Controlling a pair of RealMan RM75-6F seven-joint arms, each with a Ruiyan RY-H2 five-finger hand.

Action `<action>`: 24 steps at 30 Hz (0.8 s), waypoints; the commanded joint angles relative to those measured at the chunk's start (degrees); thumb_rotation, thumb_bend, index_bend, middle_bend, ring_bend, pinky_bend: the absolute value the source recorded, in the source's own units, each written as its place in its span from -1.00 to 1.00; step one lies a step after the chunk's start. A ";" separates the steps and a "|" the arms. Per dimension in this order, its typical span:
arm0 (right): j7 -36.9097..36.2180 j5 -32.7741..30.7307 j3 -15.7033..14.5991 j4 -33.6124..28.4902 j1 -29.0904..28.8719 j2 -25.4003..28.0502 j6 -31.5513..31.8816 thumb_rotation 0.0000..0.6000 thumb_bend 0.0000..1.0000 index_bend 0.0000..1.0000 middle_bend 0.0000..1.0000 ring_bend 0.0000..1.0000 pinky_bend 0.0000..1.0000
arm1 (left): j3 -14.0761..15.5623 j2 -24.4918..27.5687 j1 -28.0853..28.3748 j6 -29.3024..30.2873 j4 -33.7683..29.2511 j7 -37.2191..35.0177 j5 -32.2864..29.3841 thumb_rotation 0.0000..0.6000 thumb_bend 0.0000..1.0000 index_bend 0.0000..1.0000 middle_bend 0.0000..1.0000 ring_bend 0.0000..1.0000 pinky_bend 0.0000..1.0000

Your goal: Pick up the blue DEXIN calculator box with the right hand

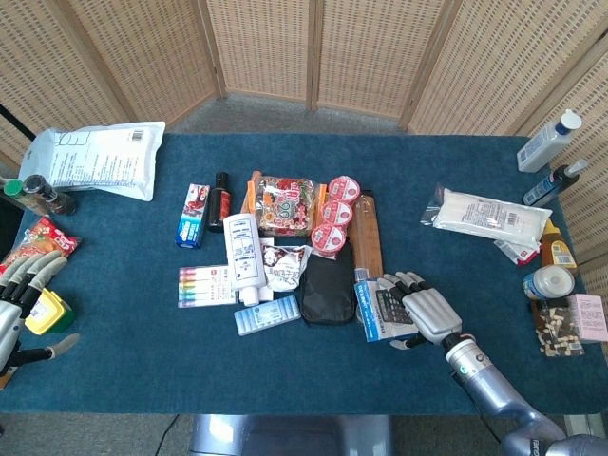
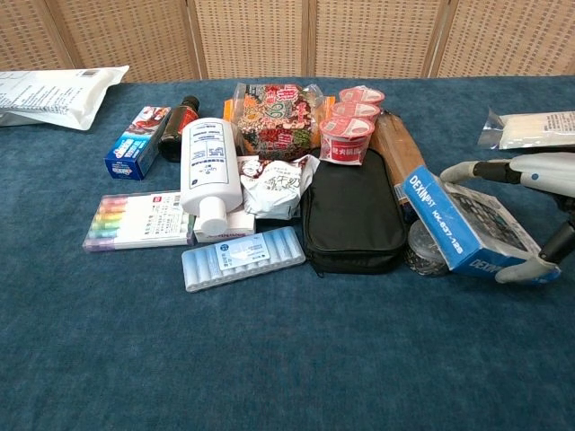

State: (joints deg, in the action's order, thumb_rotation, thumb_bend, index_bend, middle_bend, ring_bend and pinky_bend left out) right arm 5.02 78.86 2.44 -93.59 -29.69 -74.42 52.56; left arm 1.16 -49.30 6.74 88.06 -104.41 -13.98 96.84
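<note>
The blue DEXIN calculator box [image 1: 372, 310] [image 2: 458, 224] lies right of the centre cluster, next to a black pouch [image 1: 326, 285]. My right hand [image 1: 427, 309] [image 2: 530, 180] grips it from the right side. In the chest view the fingers reach over the box's top and the thumb hooks under its lower right corner. There the box sits tilted, its left end raised above the blue cloth. My left hand [image 1: 19, 299] hovers at the table's far left edge, fingers apart and holding nothing.
Left of the box are the black pouch [image 2: 350, 220], a long brown packet [image 1: 368, 233], red cups [image 1: 334, 214], a white bottle [image 1: 242, 252] and a pale blue case [image 1: 268, 313]. Bottles and jars [image 1: 551, 256] line the right edge. A yellow item [image 1: 47, 312] sits by my left hand.
</note>
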 commanded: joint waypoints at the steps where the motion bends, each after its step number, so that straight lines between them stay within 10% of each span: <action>1: -0.31 -0.34 0.25 0.48 -0.88 -0.33 -1.02 0.80 -1.00 -1.00 -1.00 -1.00 -1.00 | 0.02 -0.10 -0.11 0.15 0.13 -0.10 0.02 1.00 -0.64 -1.00 -0.89 -0.97 -1.00; 19: -3.94 -0.12 1.35 5.72 -1.66 -5.45 0.93 1.00 -1.00 -1.00 -1.00 -1.00 -0.98 | 0.07 -0.36 -0.94 0.94 1.15 -1.15 -0.55 1.00 -0.64 -1.00 -0.90 -0.97 -1.00; 24: -6.56 0.94 1.71 7.27 -1.22 -6.38 2.86 1.00 -1.00 -1.00 -0.75 -0.55 -0.32 | 0.13 -0.32 -1.18 1.19 1.14 -1.16 -0.51 1.00 -0.64 -1.00 -0.90 -0.97 -1.00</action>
State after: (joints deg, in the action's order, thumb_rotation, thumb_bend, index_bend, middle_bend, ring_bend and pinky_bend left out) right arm -1.05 79.44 4.02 -86.70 -31.05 -80.56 55.11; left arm 1.29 -49.63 5.57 89.24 -103.27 -15.14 96.33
